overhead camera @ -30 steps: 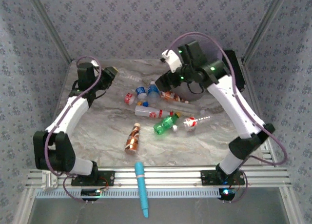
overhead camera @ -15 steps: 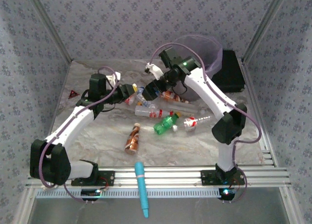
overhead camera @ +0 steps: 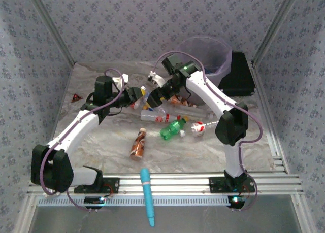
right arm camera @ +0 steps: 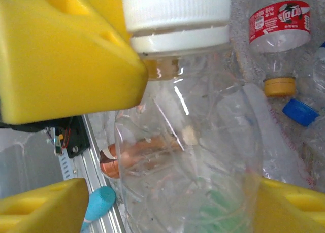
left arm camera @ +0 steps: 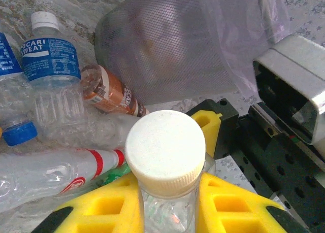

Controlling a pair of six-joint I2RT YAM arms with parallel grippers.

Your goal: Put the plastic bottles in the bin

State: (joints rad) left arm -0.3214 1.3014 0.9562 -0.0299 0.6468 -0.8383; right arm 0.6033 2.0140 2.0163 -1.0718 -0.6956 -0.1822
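Showing the top view first: the left gripper (overhead camera: 137,96) and the right gripper (overhead camera: 155,97) are hovering close together just left of centre, over a scatter of plastic bottles (overhead camera: 152,115) lying on the marbled table (overhead camera: 111,146). The bin (overhead camera: 216,65) is standing upright in the upper right, with a black box (overhead camera: 238,73) just to its right. A green bottle (overhead camera: 172,129) and a brown bottle (overhead camera: 137,144) are lying below centre. A light-blue tool (overhead camera: 148,197) is resting across the rail (overhead camera: 193,185) near the bottom edge.

In the left wrist view, the left gripper's yellow fingers (left arm camera: 223,207) are clenching the neck of a white-capped clear bottle (left arm camera: 165,146) at lower centre. The bin's meshed wall is rising behind it in the upper middle. A blue-labelled bottle (left arm camera: 51,65) is lying at the upper left.

In the right wrist view, that clear bottle is sitting in the centre, its cap at the top edge and a left-gripper finger pressing its neck from the upper left. The right gripper's own fingers (right arm camera: 40,207) are standing parted at the lower corners, straddling the bottle's body. The lower-right finger is touching it and the lower-left one is sitting apart from it. A red-labelled bottle (right arm camera: 279,22) is lying at the upper right.
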